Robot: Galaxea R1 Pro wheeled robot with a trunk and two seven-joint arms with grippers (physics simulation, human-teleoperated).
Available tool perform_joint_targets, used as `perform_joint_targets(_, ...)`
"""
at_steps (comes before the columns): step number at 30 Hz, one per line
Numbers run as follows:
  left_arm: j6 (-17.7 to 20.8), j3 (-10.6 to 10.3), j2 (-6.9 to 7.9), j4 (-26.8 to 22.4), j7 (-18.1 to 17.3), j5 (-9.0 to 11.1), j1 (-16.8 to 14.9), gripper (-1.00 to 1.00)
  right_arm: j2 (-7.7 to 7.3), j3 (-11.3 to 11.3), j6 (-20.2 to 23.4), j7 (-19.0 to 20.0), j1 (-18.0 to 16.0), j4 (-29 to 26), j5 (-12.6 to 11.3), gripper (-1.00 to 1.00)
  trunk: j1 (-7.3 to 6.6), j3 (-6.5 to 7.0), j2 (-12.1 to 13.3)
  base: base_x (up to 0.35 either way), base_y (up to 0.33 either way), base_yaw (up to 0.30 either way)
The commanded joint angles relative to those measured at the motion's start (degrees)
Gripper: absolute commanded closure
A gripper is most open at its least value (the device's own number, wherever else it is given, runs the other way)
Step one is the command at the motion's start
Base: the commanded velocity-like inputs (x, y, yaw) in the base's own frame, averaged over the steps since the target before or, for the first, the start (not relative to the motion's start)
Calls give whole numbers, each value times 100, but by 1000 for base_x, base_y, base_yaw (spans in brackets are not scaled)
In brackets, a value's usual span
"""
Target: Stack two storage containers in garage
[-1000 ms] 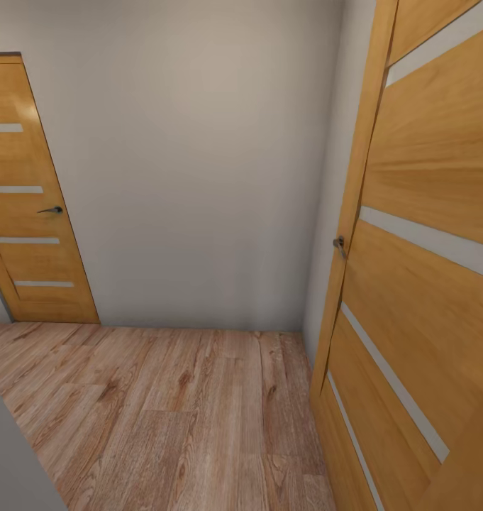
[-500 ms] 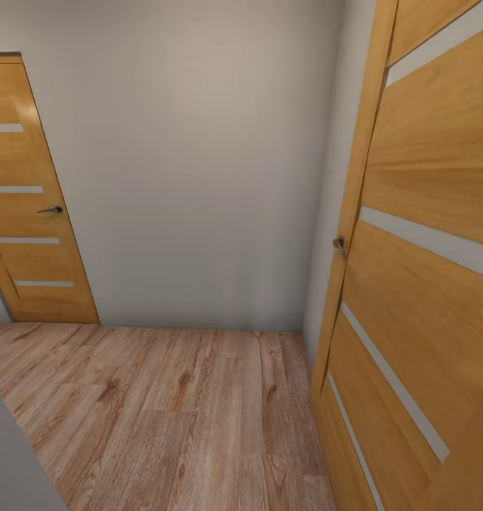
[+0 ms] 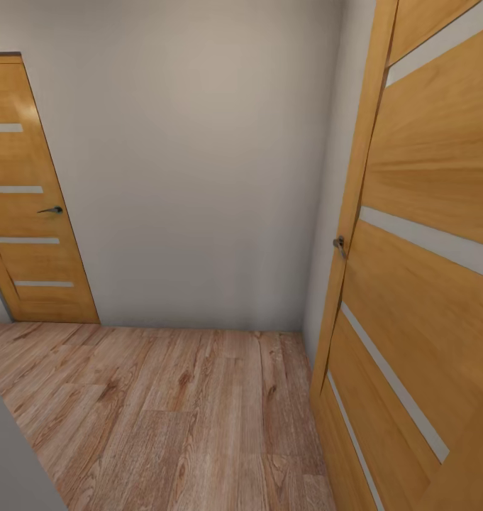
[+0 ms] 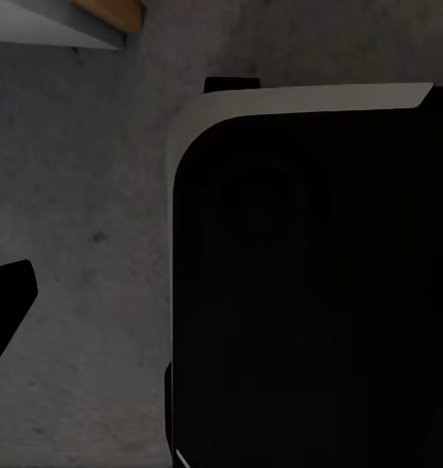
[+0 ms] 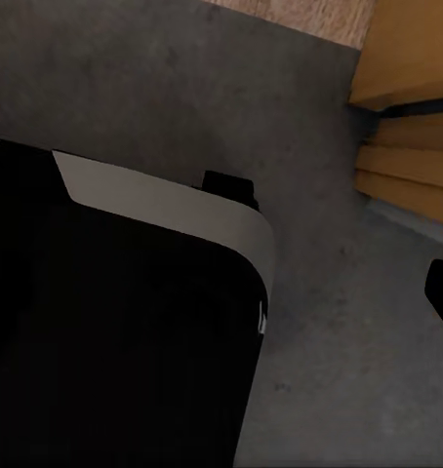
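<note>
The two storage containers are out of view. In the head view I face a plain grey-white wall (image 3: 198, 177) over light wood plank flooring (image 3: 163, 411). Both wrist views look down on dark grey speckled concrete, the floor (image 4: 85, 195) (image 5: 134, 78). One dark fingertip (image 4: 5, 297) of my left gripper pokes in at the picture's edge. A dark fingertip (image 5: 442, 288) of my right gripper does the same. Nothing is seen held, and how the jaws stand cannot be read.
A closed wooden door (image 3: 28, 213) with a handle stands at the left. An open wooden door leaf (image 3: 418, 270) stands close on my right. My black base with a light rim (image 4: 309, 273) (image 5: 114, 322) rests on the concrete, with a wooden door (image 5: 417, 68) nearby.
</note>
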Motion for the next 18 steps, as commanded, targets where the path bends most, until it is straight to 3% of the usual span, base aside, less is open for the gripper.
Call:
perform_joint_targets(1, -14, 5, 0, -1, 5, 10, -1, -100, 0, 48, -35, 9, 6, 18, -55, -100, 0, -5, -3, 0, 0, 0)
perform_joint_targets(8, -14, -1, -8, -1, 6, 14, -1, -100, -3, 48, -37, 9, 17, 18, -53, -100, 0, -5, -3, 7, 0, 0)
perform_joint_targets(18, -21, -5, 1, -1, -17, 8, -1, -100, -47, 54, -28, 9, 17, 18, -37, -100, 0, -5, -3, 151, 0, 0)
